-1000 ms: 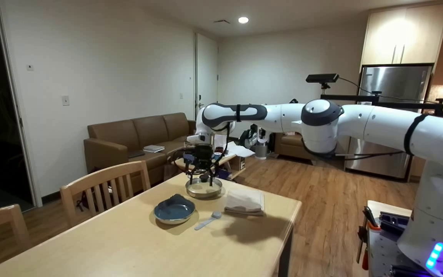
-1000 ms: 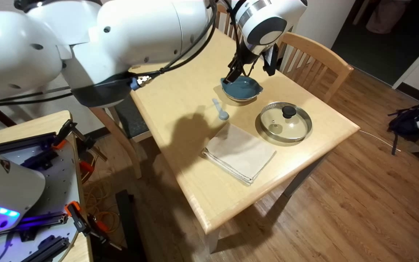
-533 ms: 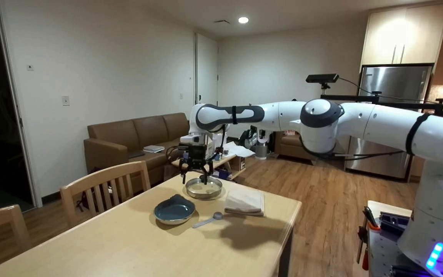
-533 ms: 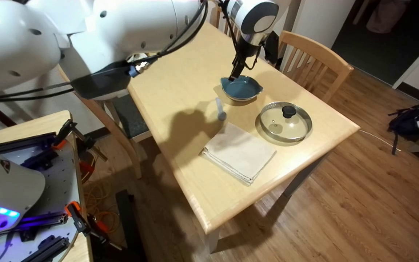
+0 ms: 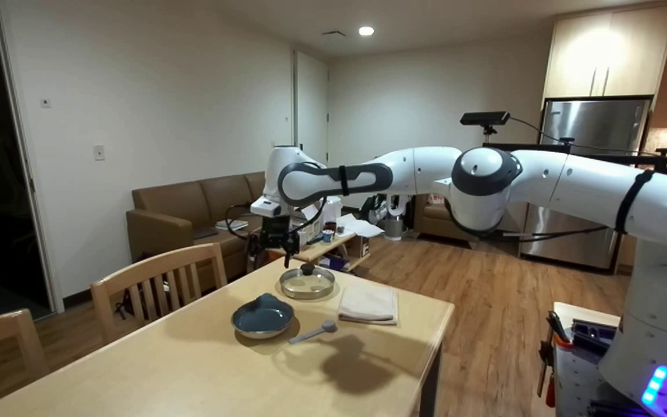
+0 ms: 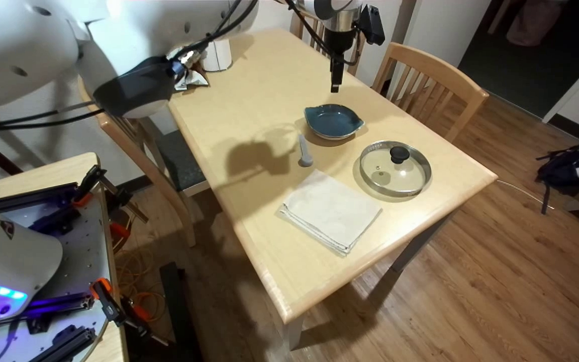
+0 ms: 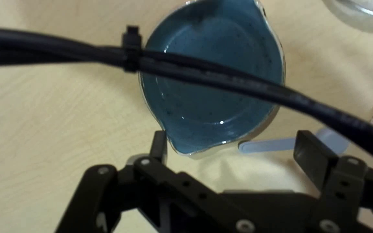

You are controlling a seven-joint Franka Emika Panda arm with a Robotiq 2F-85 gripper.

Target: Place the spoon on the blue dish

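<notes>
The spoon is a small grey-blue measuring spoon [image 5: 311, 333] lying flat on the table, beside the blue dish. It also shows in an exterior view [image 6: 303, 147] and the wrist view [image 7: 267, 145], where a finger hides part of it. The blue dish [image 5: 262, 319] is round and shallow with pointed spouts; it also shows in an exterior view [image 6: 333, 122] and the wrist view [image 7: 202, 100], crossed by a cable. Nothing shows inside it. My gripper [image 7: 232, 145] is open and empty, in the air above the table. It shows in both exterior views [image 5: 270, 259] [image 6: 336, 86].
A glass lid with a black knob [image 6: 395, 168] lies on the table [image 5: 194, 370]. A folded white napkin [image 6: 332, 211] lies near the spoon and lid. Wooden chairs [image 6: 432, 75] stand along a table edge. A white container [image 6: 217, 54] stands at the table's far end.
My gripper has moved up and to the left in an exterior view, away from over the lid there, and its wrist has turned. The spoon has turned slightly on the table.
</notes>
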